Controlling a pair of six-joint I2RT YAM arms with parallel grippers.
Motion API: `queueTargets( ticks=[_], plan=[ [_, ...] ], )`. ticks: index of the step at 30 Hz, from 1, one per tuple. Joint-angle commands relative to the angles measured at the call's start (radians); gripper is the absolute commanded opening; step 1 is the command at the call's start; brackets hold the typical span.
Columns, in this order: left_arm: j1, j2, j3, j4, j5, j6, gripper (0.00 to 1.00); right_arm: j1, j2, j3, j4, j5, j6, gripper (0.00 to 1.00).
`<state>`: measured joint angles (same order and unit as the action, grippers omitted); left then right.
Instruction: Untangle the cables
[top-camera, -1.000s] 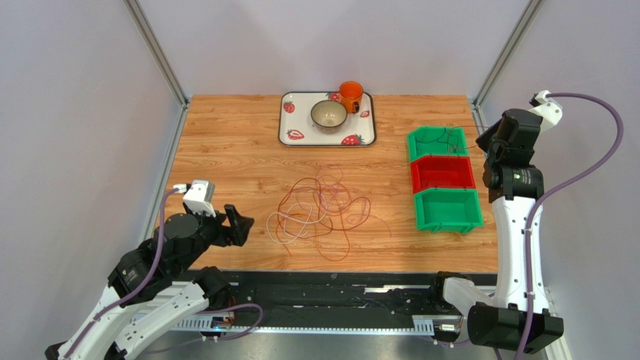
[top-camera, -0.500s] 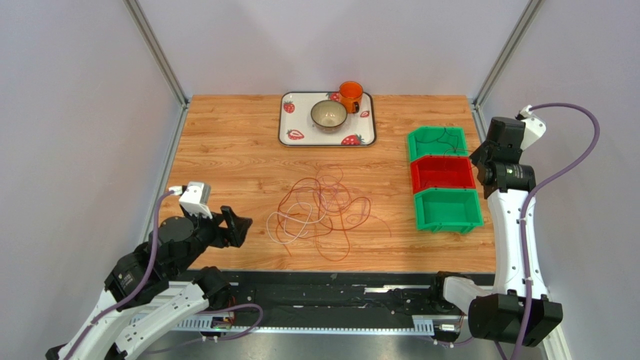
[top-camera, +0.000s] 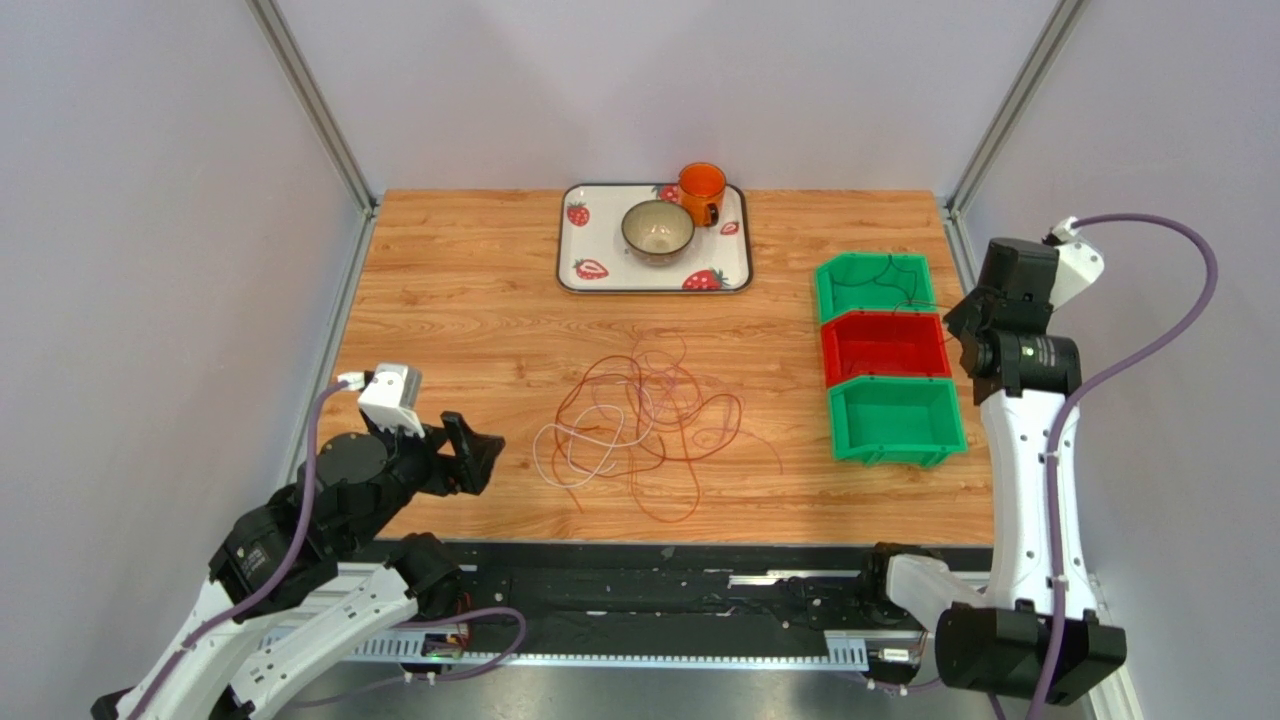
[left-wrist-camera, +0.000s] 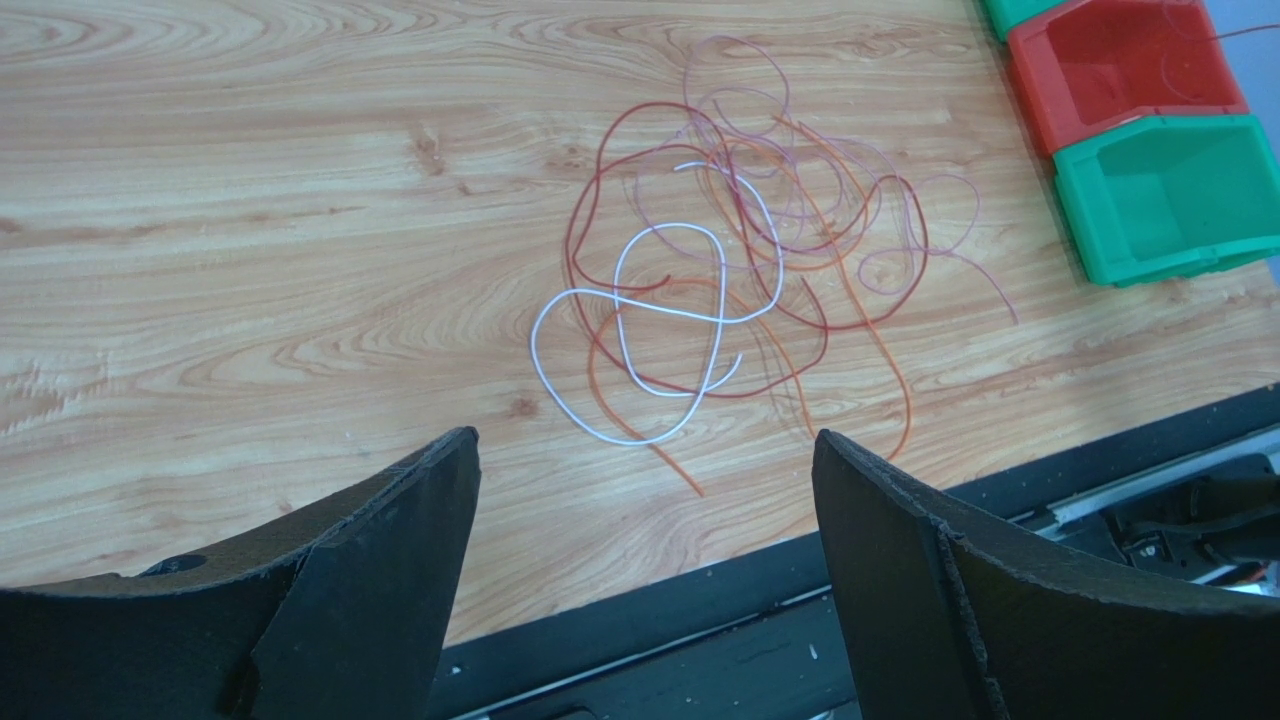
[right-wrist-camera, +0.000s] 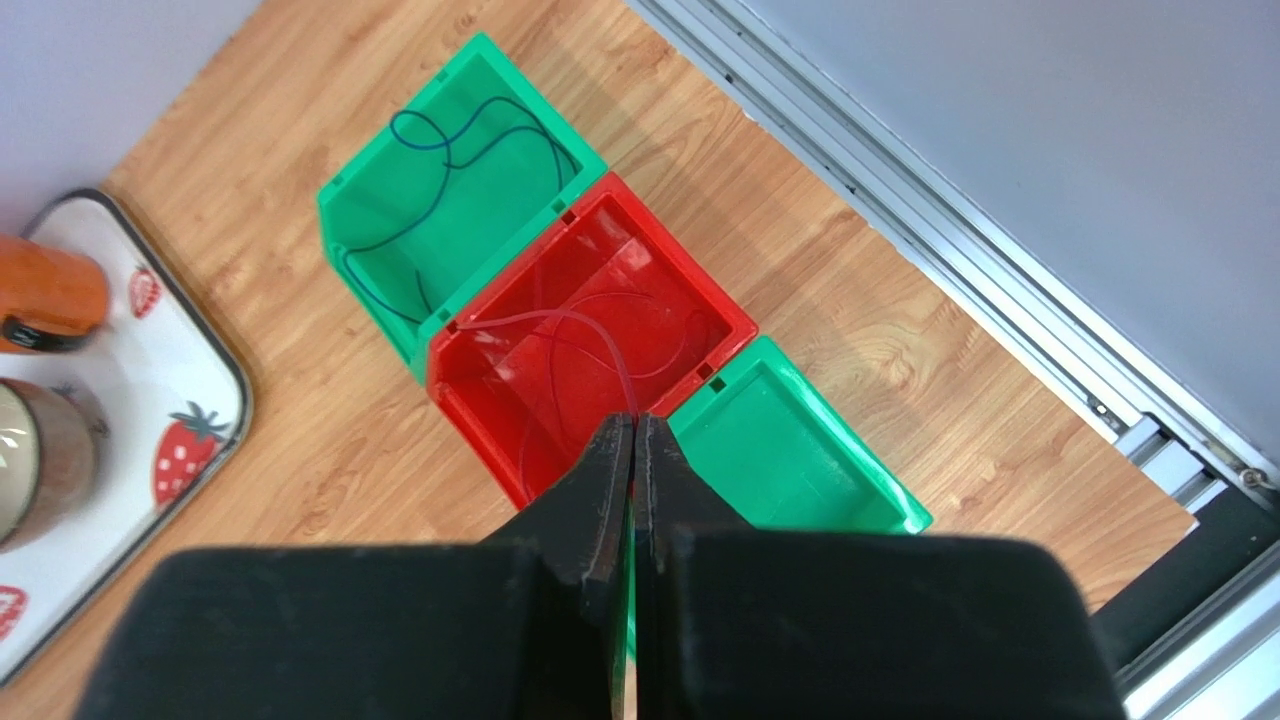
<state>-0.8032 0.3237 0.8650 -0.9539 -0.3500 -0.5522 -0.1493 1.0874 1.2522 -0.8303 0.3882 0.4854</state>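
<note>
The cables (top-camera: 646, 428) lie in a loose tangle of red, orange, white and pale pink loops on the wooden table; the left wrist view shows this tangle (left-wrist-camera: 721, 270) ahead of the fingers. My left gripper (top-camera: 478, 450) hovers open near the table's front left, left of the tangle and apart from it; its jaws (left-wrist-camera: 646, 480) hold nothing. My right gripper (top-camera: 959, 324) hangs over the red bin (top-camera: 884, 348), its tips (right-wrist-camera: 633, 423) shut on a thin pale cable (right-wrist-camera: 564, 323) that loops inside the red bin (right-wrist-camera: 496, 405).
A far green bin (right-wrist-camera: 451, 195) holds a dark thin cable. A near green bin (right-wrist-camera: 781, 450) stands beside the red one. A strawberry tray (top-camera: 571, 255) with a bowl (top-camera: 658, 228) and an orange cup (top-camera: 700, 191) sits at the back. Metal rails border the table's right edge.
The right wrist has dropped and shifted nearer, from over the far green bin to over the red one. The left arm has hardly moved.
</note>
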Motion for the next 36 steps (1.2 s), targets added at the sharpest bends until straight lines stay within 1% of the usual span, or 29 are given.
queueTargets(
  ticks=[1, 6, 10, 13, 23, 26, 27, 30, 36],
  plan=[
    [-0.001, 0.006, 0.000, 0.012, -0.003, 0.005, 0.89, -0.004, -0.084, 0.027, -0.052, 0.020, 0.058, 0.00],
    [-0.001, 0.002, -0.001, 0.015, 0.005, 0.008, 0.89, -0.004, -0.075, -0.016, -0.078, 0.052, 0.097, 0.00],
    [-0.001, -0.008, -0.003, 0.017, 0.006, 0.009, 0.89, -0.004, -0.050, -0.054, -0.040, 0.035, 0.098, 0.00],
    [-0.002, -0.012, -0.003, 0.018, 0.003, 0.008, 0.89, -0.004, -0.003, -0.053, 0.009, 0.032, 0.090, 0.00],
    [-0.001, -0.011, -0.003, 0.010, -0.012, 0.000, 0.89, -0.004, 0.216, 0.027, 0.128, -0.020, 0.053, 0.00],
    [-0.002, -0.006, -0.003, 0.009, -0.015, -0.002, 0.89, -0.021, 0.276, 0.009, 0.198, -0.081, 0.025, 0.00],
    [-0.001, -0.006, -0.003, 0.010, -0.017, 0.000, 0.89, -0.042, 0.296, 0.006, 0.213, -0.139, 0.015, 0.00],
    [-0.002, -0.003, -0.003, 0.009, -0.018, 0.000, 0.89, -0.078, 0.356, -0.004, 0.255, -0.224, 0.002, 0.00],
    [-0.001, 0.011, -0.004, 0.015, -0.018, 0.008, 0.89, -0.090, 0.456, 0.006, 0.273, -0.246, 0.002, 0.00]
  ],
)
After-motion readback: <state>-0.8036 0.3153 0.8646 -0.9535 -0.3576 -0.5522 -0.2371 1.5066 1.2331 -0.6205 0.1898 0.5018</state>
